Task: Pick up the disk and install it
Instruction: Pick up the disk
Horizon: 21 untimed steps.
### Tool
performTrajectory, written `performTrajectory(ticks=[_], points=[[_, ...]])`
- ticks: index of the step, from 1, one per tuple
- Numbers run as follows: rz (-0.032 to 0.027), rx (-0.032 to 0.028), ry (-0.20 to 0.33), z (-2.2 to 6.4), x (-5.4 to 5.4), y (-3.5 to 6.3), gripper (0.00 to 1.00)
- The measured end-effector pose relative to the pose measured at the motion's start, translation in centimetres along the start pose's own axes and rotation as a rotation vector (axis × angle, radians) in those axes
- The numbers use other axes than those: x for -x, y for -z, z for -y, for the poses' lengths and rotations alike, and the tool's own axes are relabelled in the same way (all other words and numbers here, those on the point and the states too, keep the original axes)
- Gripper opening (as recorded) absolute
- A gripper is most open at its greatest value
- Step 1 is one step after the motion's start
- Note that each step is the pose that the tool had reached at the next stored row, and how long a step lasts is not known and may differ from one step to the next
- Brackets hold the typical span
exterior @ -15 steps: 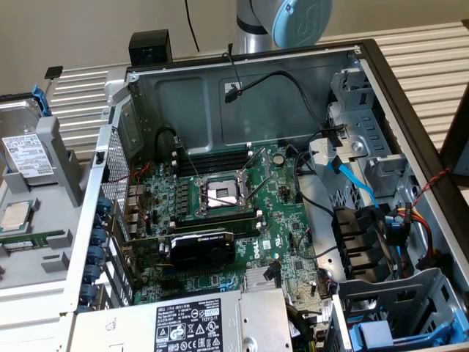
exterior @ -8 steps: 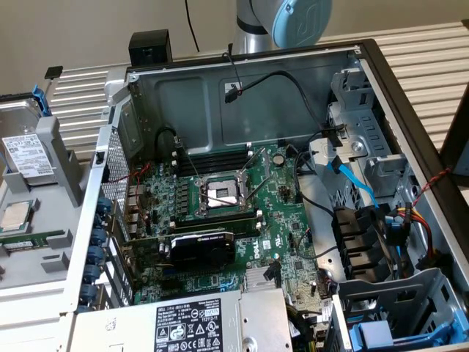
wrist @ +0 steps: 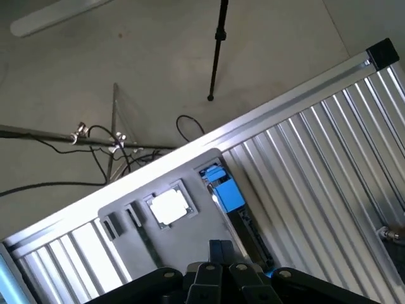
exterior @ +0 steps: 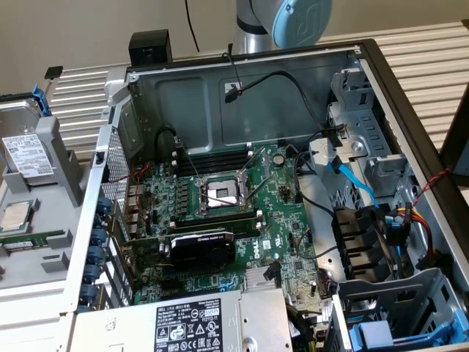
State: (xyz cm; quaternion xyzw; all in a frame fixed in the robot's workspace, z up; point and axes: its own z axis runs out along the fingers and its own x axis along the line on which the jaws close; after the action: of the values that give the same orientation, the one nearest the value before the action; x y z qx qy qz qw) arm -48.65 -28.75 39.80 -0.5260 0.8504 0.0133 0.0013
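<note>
Exterior view first: the slatted table (exterior: 421, 55) carries an open case (exterior: 220, 95) that takes up most of the frame. My arm (exterior: 249, 26) rises behind its back wall at the top centre. Inside the case, the motherboard (exterior: 289, 213) lies across the middle and the power supply (exterior: 198, 326) sits along the bottom edge of the frame. Outside the case, at the left edge, stands a grey tray (exterior: 66, 158). The disk (exterior: 26, 150) rests in it at the upper left of the frame, label up, with its blue carrier (exterior: 40, 99) showing at the far end. It is not yet picked up. A CPU chip (exterior: 16, 215) lies in the tray just below the disk.

On the wrist view I see my gripper (wrist: 219, 253) with its fingers closed together and nothing between them. It hangs over the tray, with the blue carrier near the fingertips and the chip beside that.
</note>
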Motion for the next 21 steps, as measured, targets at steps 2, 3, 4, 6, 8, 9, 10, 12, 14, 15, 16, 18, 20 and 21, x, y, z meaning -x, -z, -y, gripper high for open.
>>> performTrajectory(ticks=[2,3,4,6,8,9,10,12,14,15,16,18,20,21], points=[[-0.0008,0.0005,0.037,0.0,0.0,-0.03,0.11],[-0.0011,0.0008,0.053,0.0,0.0,-0.05,0.11],[-0.0015,0.0011,0.071,0.0,0.0,-0.06,0.11],[-0.0023,0.0018,0.108,0.01,0.0,-0.09,0.11],[-0.0031,0.0023,0.145,0.0,0.0,-0.12,0.11],[-0.0035,0.0027,0.162,0.0,0.0,-0.13,0.11],[-0.0039,0.003,0.181,0.0,0.0,-0.14,0.11],[-0.0046,0.0036,0.217,0.0,0.0,-0.16,0.11],[-0.0053,0.0041,0.253,0.01,0.0,-0.18,0.11],[-0.0058,0.0044,0.272,0.0,0.0,-0.18,0.11],[-0.0062,0.0047,0.29,0.0,0.0,-0.18,0.11],[-0.007,0.0053,0.327,0.0,0.0,-0.19,0.11],[-0.0077,0.0058,0.363,0.01,0.0,-0.2,0.11],[-0.0081,0.0062,0.381,0.0,0.0,-0.21,0.11]])
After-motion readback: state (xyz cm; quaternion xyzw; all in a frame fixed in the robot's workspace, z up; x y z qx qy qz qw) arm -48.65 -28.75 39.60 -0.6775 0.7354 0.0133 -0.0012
